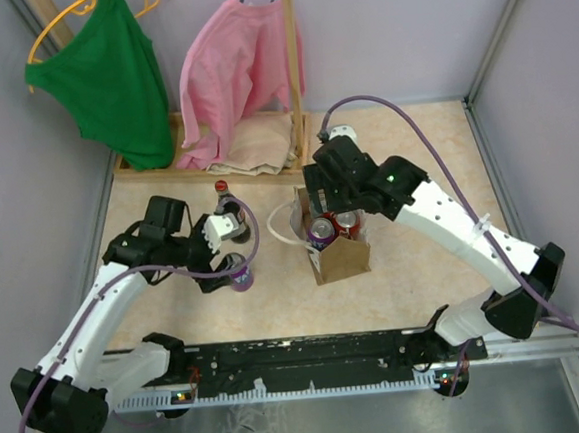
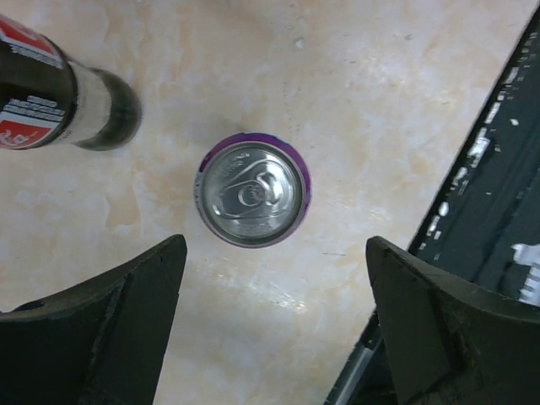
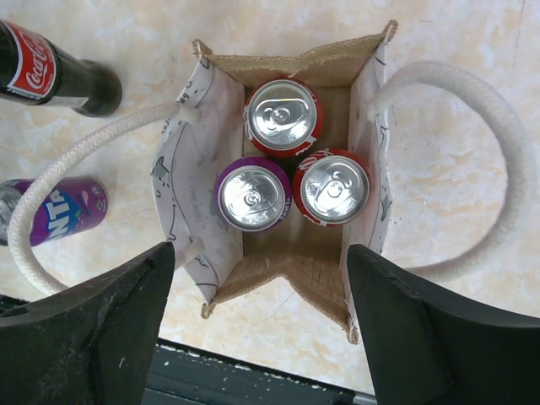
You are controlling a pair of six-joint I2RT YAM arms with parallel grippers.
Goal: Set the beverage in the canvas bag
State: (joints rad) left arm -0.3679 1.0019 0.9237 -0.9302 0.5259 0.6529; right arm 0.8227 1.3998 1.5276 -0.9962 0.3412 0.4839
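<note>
The canvas bag (image 1: 341, 258) stands open in the middle of the table, tan with pale speckled side panels (image 3: 192, 169) and white loop handles (image 3: 472, 93). Inside it stand two red cans (image 3: 283, 116) and a purple can (image 3: 253, 197). My right gripper (image 3: 261, 263) is open and empty, straight above the bag's near end. My left gripper (image 2: 276, 270) is open and empty above the table. Just beyond its fingers an upright purple can (image 2: 252, 192) stands to the left of the bag (image 1: 241, 274). A dark cola bottle (image 2: 51, 93) stands beyond that can.
A wooden clothes rack (image 1: 294, 76) with a green top (image 1: 108, 80) and a pink top (image 1: 233, 75) stands at the back left. A black rail (image 1: 310, 353) runs along the near edge. Grey walls close in both sides.
</note>
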